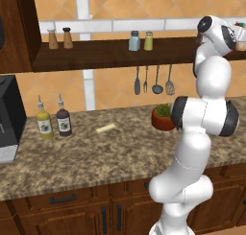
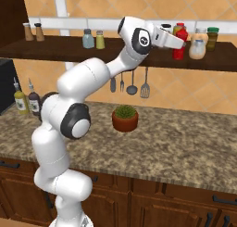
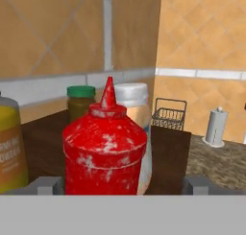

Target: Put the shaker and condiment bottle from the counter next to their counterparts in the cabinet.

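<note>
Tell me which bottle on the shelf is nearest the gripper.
The red bottle, standing right between the gripper tips; the other jars stand behind it.

A potted plant (image 1: 163, 117) sits on the counter (image 1: 96, 157) below hanging utensils (image 1: 153, 80).

Four shakers: two brown (image 1: 60, 38), one blue-grey (image 1: 134, 41), one yellow-green (image 1: 149, 41); two spouted bottles (image 1: 53, 118); one red bottle (image 3: 104, 150).
</note>
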